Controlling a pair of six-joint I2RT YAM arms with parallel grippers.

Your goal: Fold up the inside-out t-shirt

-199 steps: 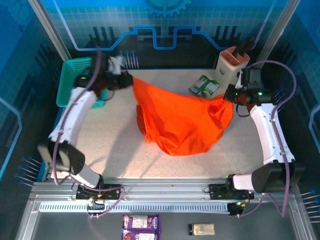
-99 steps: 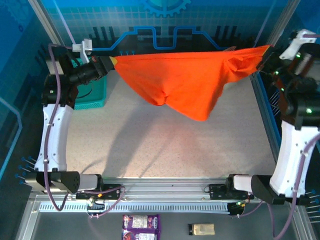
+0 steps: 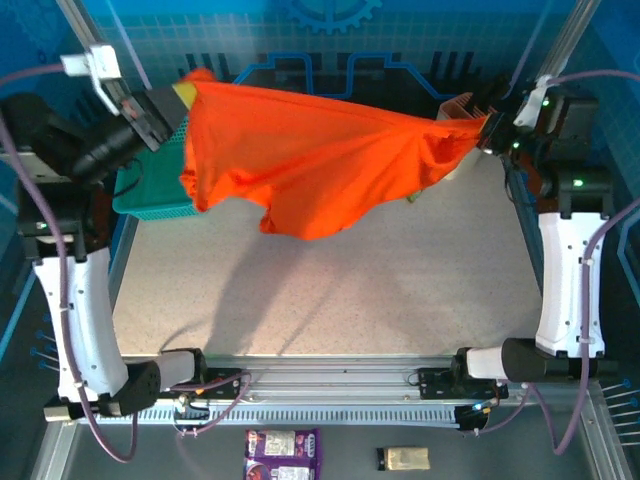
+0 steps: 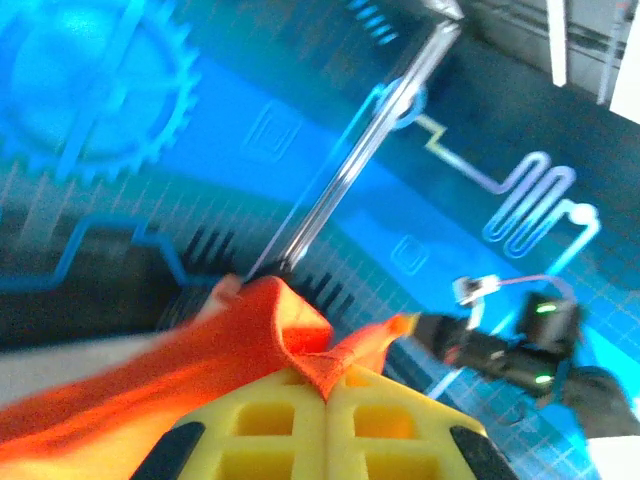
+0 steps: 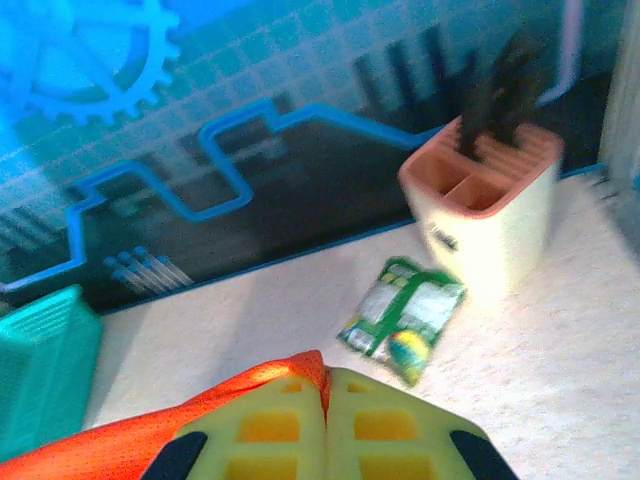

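Two containers sit at the far edge of the table (image 3: 330,290). A teal basket (image 3: 145,200) is at the far-left corner, its contents hidden behind cloth and arm. A cream holder (image 5: 490,215) at the far-right corner has dark utensils (image 5: 505,80) standing in it, with a green packet (image 5: 405,320) just beside it. The orange t-shirt (image 3: 310,160) hangs stretched in the air over the table's far half, long axis left to right, sagging midway. The left gripper (image 4: 328,385) and right gripper (image 5: 325,385) each pinch one end.

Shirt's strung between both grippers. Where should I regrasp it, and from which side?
Probably the t-shirt at its lowest hanging fold, from the near side: it droops free above the table, while the top edge is taut between the left gripper and right gripper.
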